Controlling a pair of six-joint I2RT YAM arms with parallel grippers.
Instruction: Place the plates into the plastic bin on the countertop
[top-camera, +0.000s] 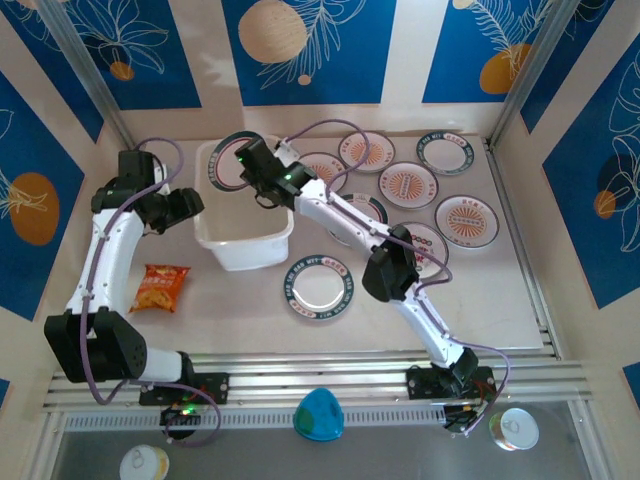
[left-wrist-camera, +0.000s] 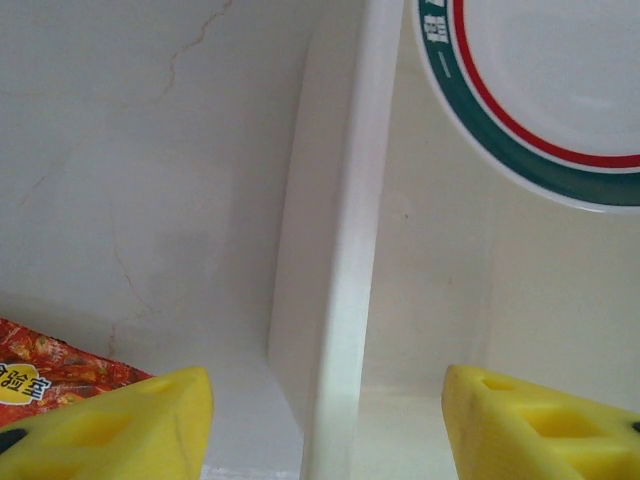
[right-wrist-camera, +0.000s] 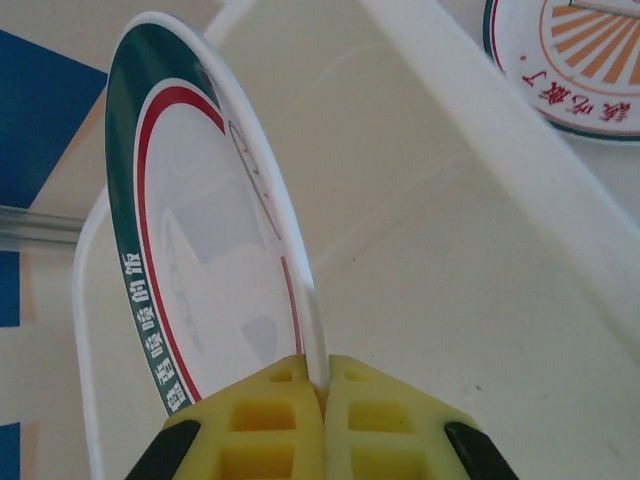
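Observation:
My right gripper (top-camera: 252, 172) is shut on the edge of a green-and-red-rimmed plate (top-camera: 228, 166), which stands almost on edge over the far end of the plastic bin (top-camera: 245, 240). In the right wrist view the plate (right-wrist-camera: 190, 230) rises from the closed gripper (right-wrist-camera: 325, 388) above the bin's inside wall (right-wrist-camera: 450, 260). My left gripper (top-camera: 196, 206) is open and straddles the bin's left rim (left-wrist-camera: 345, 250), its yellow fingers (left-wrist-camera: 130, 425) apart on either side; the held plate (left-wrist-camera: 550, 90) shows beyond. Several more plates lie on the countertop (top-camera: 500, 290), one (top-camera: 320, 285) near the front.
An orange snack bag (top-camera: 160, 287) lies left of the bin, and its corner (left-wrist-camera: 40, 365) shows beside my left finger. Sunburst plates (top-camera: 408, 184) cluster at the back right under and around the right arm; one (right-wrist-camera: 590, 60) lies just outside the bin wall. Aluminium rails edge the counter.

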